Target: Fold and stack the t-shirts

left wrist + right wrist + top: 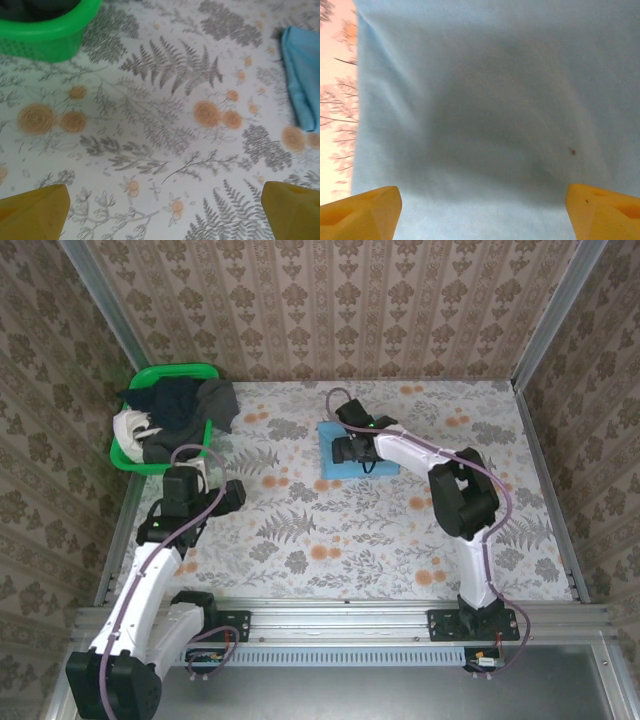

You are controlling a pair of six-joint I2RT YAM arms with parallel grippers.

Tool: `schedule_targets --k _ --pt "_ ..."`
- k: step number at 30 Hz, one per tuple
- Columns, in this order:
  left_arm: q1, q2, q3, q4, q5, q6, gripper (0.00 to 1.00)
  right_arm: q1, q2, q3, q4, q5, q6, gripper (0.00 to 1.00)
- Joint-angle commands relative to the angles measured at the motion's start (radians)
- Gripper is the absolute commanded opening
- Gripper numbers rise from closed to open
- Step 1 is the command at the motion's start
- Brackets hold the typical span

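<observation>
The folded light blue t-shirt lies flat on the far middle of the table, its long side running left to right with a slight slant. The right gripper hangs just over it, jaws spread and empty. The left gripper hovers near the green basket of dark and white shirts, jaws wide apart and holding nothing.

Soft, even light overhead; up close, a grey shadow pools on the slightly blurred blue shirt

A staged lab booth; aluminium frame, wallpapered panels, floral-clothed table.
</observation>
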Motion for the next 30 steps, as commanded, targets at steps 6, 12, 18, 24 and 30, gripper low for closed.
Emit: schedule_targets --k 6,12,18,24,30 --pt "0.013 -0.023 -0.049 -0.038 -0.049 -0.001 1.00 -0.040 0.176 0.203 -0.251 0.218 -0.123 0.87" --pt "0.018 -0.012 -0.041 -0.040 -0.041 0.005 1.00 -0.183 0.216 0.253 -0.292 0.183 -0.142 0.87" --pt "0.032 0.005 -0.036 -0.027 -0.029 0.014 1.00 -0.361 0.268 0.415 -0.392 0.105 -0.195 0.89" --pt "0.048 0.013 -0.039 -0.016 -0.019 0.018 1.00 -0.526 0.427 0.693 -0.517 -0.009 -0.246 0.88" --pt "0.056 0.015 -0.038 -0.018 -0.016 0.020 1.00 -0.651 0.485 0.778 -0.537 -0.068 -0.213 0.88"
